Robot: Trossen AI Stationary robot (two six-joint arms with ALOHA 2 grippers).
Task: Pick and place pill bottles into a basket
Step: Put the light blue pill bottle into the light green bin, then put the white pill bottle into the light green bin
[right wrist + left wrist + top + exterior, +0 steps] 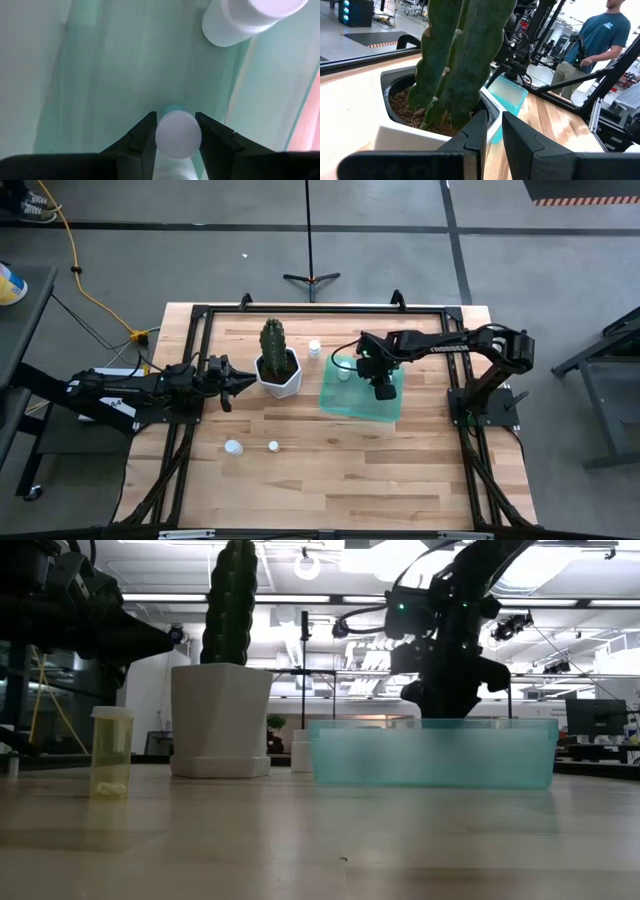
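The surface (330, 470) is a pale wooden top inside a black frame. The right arm (450, 345) reaches from its base at the right edge leftward, bent at the elbow, wrist pointing straight down over the basket (362, 395). The left arm (130, 390) is folded back over its base at the left edge, aimed right at the pot (280, 375).

The basket, teal and translucent, sits right of centre. The white pot with its cactus (273, 340) stands just left of it.

The right gripper (177, 132) hangs inside the basket, its fingers (142, 137) clamped on the white cap of a bottle (178, 135), one finger on each side. The left gripper (492, 137) is just beside the pot's left side, nearly touching; its fingers (520, 140) stand close together with a narrow gap and nothing between them.

A second bottle (344, 374) lies in the basket's far-left part. A third (314, 348) stands on the surface between pot and basket, toward the far side. Two more (233, 447) and (273, 446) sit near the front left, well apart from the basket.
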